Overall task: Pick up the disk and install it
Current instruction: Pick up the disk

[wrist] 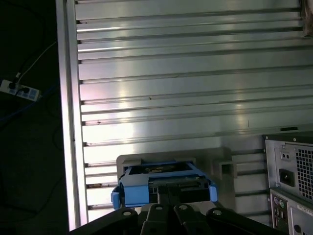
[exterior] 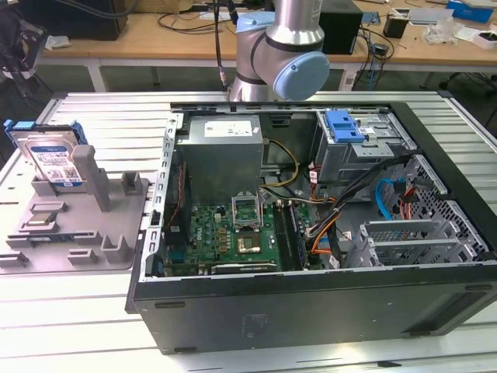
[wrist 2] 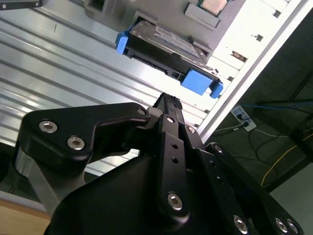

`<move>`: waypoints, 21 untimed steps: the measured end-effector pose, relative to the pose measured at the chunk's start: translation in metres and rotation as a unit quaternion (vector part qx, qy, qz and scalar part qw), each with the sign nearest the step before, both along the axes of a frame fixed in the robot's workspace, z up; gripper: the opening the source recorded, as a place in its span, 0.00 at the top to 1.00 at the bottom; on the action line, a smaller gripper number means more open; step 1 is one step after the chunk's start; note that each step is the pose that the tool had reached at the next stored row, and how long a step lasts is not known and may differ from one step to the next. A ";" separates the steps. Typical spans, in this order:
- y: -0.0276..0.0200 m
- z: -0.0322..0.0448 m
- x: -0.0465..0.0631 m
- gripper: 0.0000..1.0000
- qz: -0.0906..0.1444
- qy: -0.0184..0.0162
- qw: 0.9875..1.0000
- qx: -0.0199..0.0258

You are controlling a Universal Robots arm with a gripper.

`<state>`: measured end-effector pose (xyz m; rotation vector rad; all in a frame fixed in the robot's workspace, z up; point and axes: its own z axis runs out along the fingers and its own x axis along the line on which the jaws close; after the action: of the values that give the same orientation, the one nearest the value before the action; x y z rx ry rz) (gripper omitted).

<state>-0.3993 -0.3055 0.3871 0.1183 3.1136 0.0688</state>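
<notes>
On the exterior view's left, the disk (exterior: 53,159) stands on edge in a slot of a grey fixture tray (exterior: 78,233). Its label faces the camera and it leans back slightly, w/ the blue carrier frame showing at top & sides. The tray sits on a ribbed aluminium table (exterior: 70,342), just beside an open PC case (exterior: 311,311) on the exterior view's right. The robot arm (exterior: 279,47) rises at the far side, behind the case.

Judging by looks, the disk is a rigid metal block, dense for its size, that won't flex. The bare faces are prob. slick, & it is shock-sensitive, so no knocks. The best hold looks like the exposed upper part, across the thin body or on the frame's side rails, away from the connector end.

In the second wrist view, the gripper (wrist 2: 166,100) points at the disk (wrist 2: 168,41), seen edge-on w/ blue tabs at both ends. Table shows btwn tip & disk, so they are apart, not touching, roughly in line w/ the jaws. The jaws are pressed together; nothing seems held.

In the first wrist view, the disk (wrist: 134,186) sits in the tray's slot near the table's edge, its top partly behind the gripper's dark tip.
</notes>
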 end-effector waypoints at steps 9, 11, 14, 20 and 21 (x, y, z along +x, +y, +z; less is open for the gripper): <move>0.0001 0.0000 0.000 0.89 0.000 0.000 1.000 0.000; 0.0001 0.0000 0.000 0.89 0.000 0.000 1.000 0.000; 0.0001 0.0000 0.000 0.89 0.000 0.000 1.000 0.000; 0.0002 -0.0001 0.003 0.89 0.016 0.009 1.000 -0.001; 0.0002 -0.0002 0.003 0.89 0.029 0.011 1.000 -0.001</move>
<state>-0.3960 -0.3054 0.3869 0.0282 3.1390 0.0673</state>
